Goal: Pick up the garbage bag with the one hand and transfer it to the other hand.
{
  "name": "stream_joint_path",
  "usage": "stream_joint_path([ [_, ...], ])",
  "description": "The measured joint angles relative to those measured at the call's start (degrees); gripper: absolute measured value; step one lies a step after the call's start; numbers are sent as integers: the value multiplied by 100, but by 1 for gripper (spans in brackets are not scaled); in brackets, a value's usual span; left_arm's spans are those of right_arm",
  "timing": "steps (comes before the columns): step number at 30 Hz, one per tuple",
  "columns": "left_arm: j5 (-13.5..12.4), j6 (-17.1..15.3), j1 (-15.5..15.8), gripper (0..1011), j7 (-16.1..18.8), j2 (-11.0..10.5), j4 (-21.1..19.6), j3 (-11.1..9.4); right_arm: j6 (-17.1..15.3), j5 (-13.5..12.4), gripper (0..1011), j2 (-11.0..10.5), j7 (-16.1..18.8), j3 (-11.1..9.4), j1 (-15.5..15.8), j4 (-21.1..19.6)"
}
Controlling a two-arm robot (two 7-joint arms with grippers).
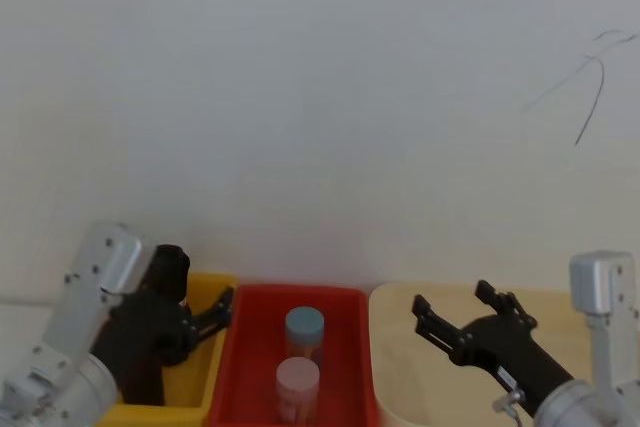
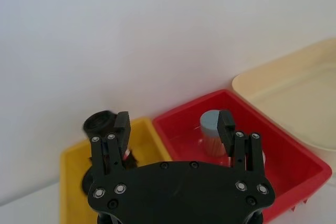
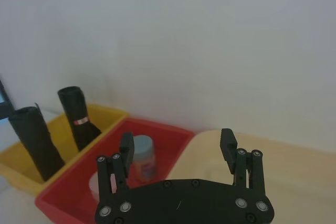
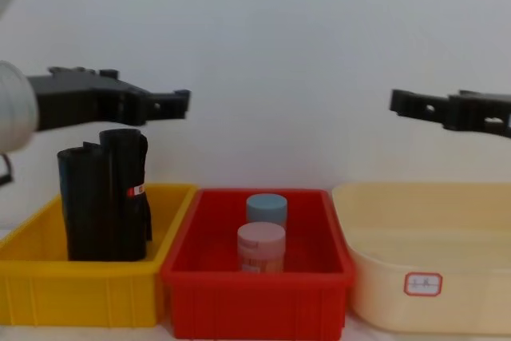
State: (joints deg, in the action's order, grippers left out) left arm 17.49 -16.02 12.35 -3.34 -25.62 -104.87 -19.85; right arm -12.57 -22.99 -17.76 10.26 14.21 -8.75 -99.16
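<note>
The bag (image 4: 82, 201) stands upright in the yellow bin (image 4: 96, 285) at the lower left of the chest view, touching a labelled roll (image 4: 129, 189) just beside it. The left gripper (image 4: 180, 103) hovers above the two rolls, fingers apart, holding nothing. The right gripper (image 4: 399, 103) hangs over the cream tub (image 4: 447, 277) at the right, its fingers likewise spread and empty. A red bin (image 4: 255, 285) sits between the two.

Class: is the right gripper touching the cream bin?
Apart. The chest view shows the right gripper hovering above the cream bin, with bare white wall between it and the rim.
</note>
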Motion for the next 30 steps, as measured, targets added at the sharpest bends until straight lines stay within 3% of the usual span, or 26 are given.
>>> stream_joint_path([
  [7,334,-562,-135,1001,-174,-278,-286,454,-413,-82,1000,95,30,167,-393,135],
  [13,596,-856,-311,1001,-377,-505,-328,843,-692,-27,1000,173,-4,361,-675,317],
  [22,860,-964,-516,1001,-672,-725,-79,1241,-914,174,1000,330,-128,624,-953,719],
  [30,897,-755,-598,1001,-912,-838,119,1361,-970,322,1000,464,-236,774,-1076,990],
])
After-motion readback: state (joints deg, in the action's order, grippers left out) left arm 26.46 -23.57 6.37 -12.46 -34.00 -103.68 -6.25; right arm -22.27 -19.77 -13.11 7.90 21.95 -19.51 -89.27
